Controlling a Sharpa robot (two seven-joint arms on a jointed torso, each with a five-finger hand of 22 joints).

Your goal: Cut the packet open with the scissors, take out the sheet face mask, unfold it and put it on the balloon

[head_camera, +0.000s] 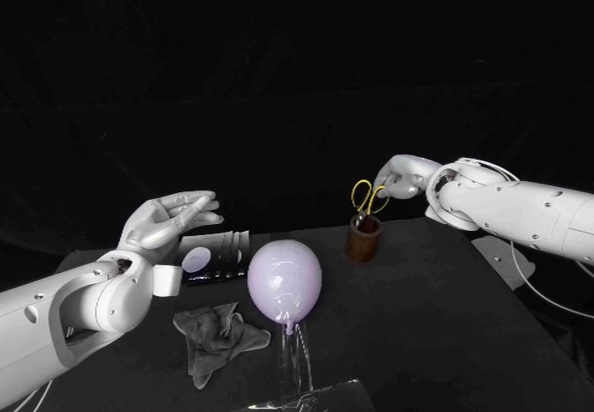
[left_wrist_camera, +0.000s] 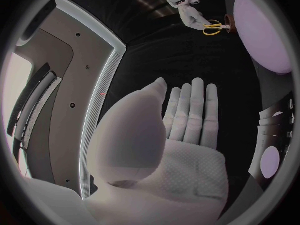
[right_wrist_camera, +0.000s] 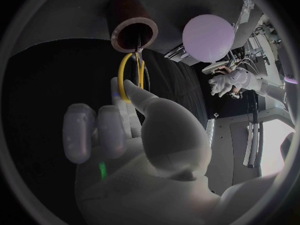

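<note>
One balloon [head_camera: 285, 279], one scissors [head_camera: 366, 206] in one cup [head_camera: 364, 240], one cloth [head_camera: 217, 339].

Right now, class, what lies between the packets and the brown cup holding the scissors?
The lilac balloon lies between them, shown in the head view.

Robot test lab, black table [head_camera: 433, 292], black backdrop cloth [head_camera: 297, 86], cabled white right arm [head_camera: 526, 210]

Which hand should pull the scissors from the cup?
Right. The right hand is at the yellow handles of the scissors, upright in the cup. The left hand holds nothing, raised over the packets, with the balloon between it and the cup.
</note>
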